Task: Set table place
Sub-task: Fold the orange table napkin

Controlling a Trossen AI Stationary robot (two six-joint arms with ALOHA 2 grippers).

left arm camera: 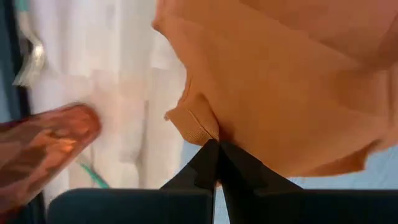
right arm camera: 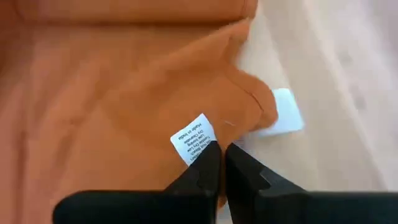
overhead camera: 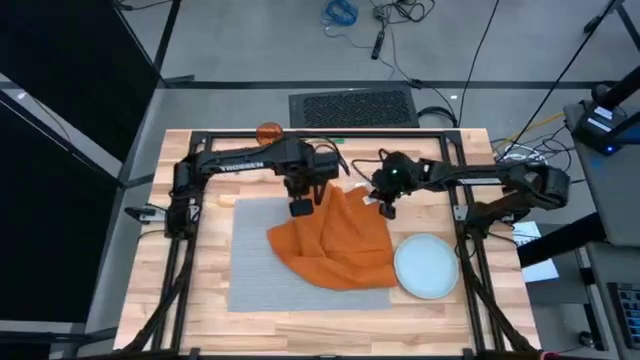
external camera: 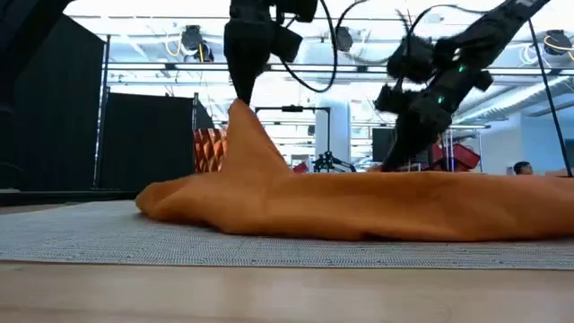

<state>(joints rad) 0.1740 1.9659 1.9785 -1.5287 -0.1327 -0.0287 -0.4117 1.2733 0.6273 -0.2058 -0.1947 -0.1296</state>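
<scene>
High view looks straight down, far, covering the whole tabletop and both arms. Low view sits at tabletop height, facing level into the room, close to the orange napkin. Each wrist view looks along its claw, very near. All four share the napkin.

Tabletop: light wood in pale plank strips, bounded by a black frame. Placemat: uniform grey with a fine woven texture; napkin: solid orange, carrying a white label with dark print. Plate: pale blue-white, unpatterned; both arms and their fingers are black.
</scene>
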